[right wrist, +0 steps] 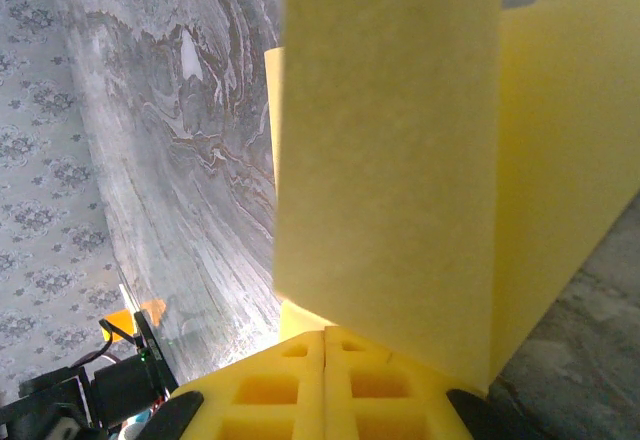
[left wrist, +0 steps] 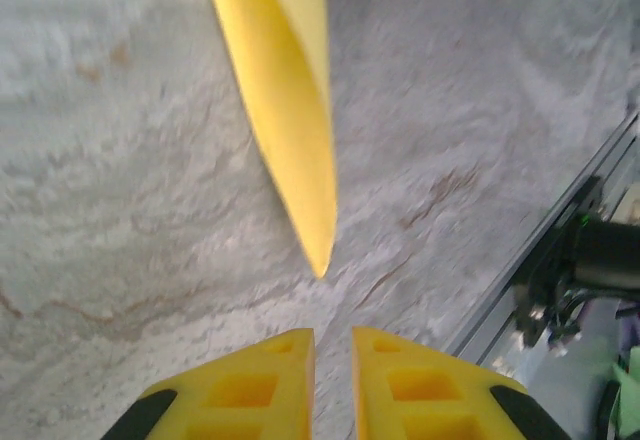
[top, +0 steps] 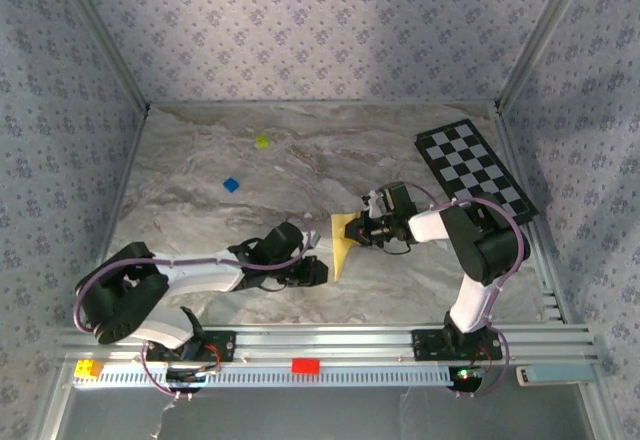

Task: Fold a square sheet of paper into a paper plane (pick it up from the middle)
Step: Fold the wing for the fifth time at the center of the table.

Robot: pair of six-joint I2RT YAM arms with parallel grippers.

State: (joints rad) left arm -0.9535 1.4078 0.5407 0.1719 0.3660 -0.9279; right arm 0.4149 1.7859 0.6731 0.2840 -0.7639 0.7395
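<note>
paper plane (top: 344, 243) | look: thin yellow paper folded into overlapping layers, one lengthwise crease | shape: wide far end narrowing to a sharp near tip | state: pinched near its wide end by the right gripper (right wrist: 325, 340) | place: middle of the table (top: 200, 190), slightly right of centre

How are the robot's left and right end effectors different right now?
The left end effector has a small gap between its jaws and holds nothing; the right end effector is shut on the yellow paper. The left one sits apart from the paper's sharp tip; the right one touches the paper. Both are yellow.
</note>
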